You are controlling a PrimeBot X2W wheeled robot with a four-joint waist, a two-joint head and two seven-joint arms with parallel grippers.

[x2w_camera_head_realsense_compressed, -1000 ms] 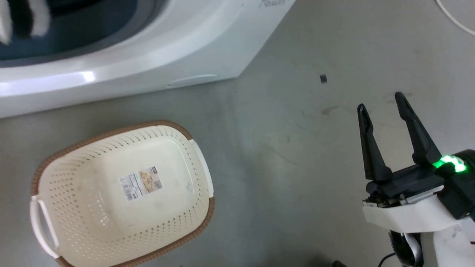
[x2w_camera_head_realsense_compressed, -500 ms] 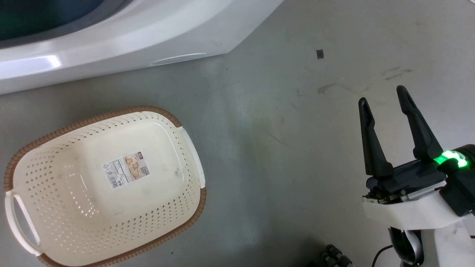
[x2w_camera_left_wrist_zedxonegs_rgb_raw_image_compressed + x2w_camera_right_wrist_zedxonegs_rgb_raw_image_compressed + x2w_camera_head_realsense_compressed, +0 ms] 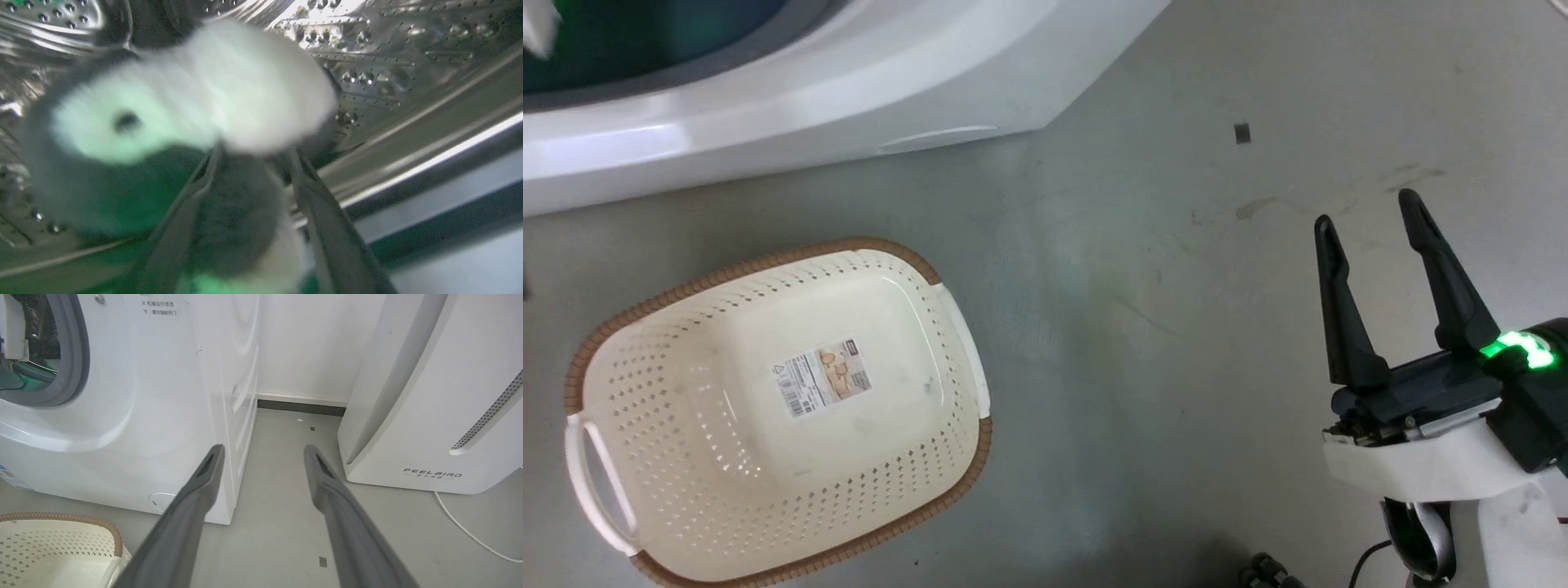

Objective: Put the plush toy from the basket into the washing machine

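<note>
The plush toy (image 3: 229, 94) has a dark limb lying back between the left gripper's (image 3: 255, 152) spread fingers; blur hides whether they pinch it or merely flank it. Its white bulk stretches across beyond the fingertips, from an eye-spotted part at left to a rounder part at upper right, inside the washing machine's steel drum (image 3: 388, 61). Outside, the basket (image 3: 686, 490) sits upright on the floor (image 3: 1135, 327), near the washing machine (image 3: 849, 90). Far right, the right gripper (image 3: 1366, 209) hangs released, fingers apart around nothing.
</note>
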